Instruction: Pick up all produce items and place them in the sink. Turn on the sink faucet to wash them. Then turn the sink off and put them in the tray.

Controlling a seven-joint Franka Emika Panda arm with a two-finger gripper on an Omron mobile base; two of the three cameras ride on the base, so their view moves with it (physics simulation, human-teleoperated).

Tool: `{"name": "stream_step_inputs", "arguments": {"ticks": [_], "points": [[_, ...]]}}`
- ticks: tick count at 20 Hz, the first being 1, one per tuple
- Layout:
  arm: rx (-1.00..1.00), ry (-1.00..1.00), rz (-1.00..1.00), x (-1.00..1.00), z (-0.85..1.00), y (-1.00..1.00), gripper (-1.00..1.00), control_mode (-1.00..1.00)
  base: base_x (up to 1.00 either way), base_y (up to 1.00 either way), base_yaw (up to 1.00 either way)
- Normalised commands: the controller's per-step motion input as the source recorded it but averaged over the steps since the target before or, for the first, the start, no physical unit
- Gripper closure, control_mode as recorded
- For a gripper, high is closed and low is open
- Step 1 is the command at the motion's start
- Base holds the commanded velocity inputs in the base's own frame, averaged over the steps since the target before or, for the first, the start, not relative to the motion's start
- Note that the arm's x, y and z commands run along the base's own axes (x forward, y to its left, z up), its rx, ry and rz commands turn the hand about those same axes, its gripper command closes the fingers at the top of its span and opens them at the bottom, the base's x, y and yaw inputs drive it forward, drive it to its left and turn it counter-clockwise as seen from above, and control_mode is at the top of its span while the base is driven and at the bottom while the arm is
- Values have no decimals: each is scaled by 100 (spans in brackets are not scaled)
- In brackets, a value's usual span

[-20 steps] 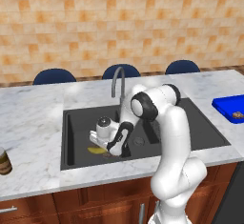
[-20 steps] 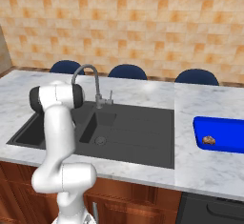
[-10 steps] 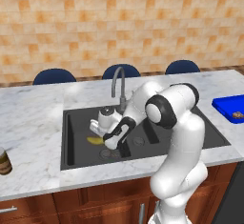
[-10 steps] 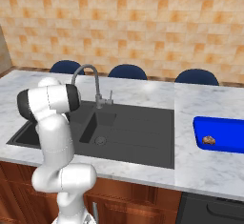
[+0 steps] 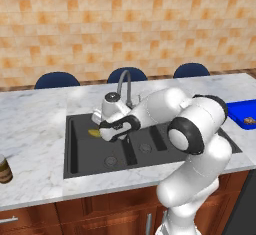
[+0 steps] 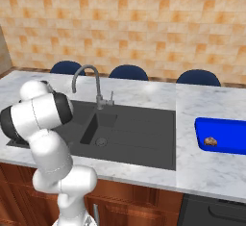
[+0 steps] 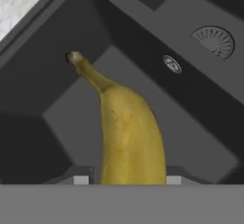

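Banana sits between the fingertips of the hand, which grips it above the left basin of the sink, so it looks to be on its way out. The brown ball already lies in the tray on the counter. Judging by that, washing is likely over, and carrying the banana across to the tray remains.

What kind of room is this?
A simulated kitchen, most likely: a dark grey double-basin sink with a grey gooseneck faucet set in a white marble counter, tiled wall behind.
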Motion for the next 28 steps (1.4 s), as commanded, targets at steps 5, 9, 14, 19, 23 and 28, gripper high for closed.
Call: {"name": "stream_step_inputs", "arguments": {"ticks": [5,9,14,19,23,28], "points": [[0,0,0,-30,60,6,100,-100,0,0,0],[1,0,0,-46,28,0,100,-100,0,0,0],[6,0,2,-57,14,-16,100,-100,0,0,0],[11,0,3,-57,23,-35,100,-100,0,0,0],[12,-3,3,-40,32,-44,100,-100,0,0,0],[11,-2,4,-26,31,-49,100,-100,0,0,0]]}}
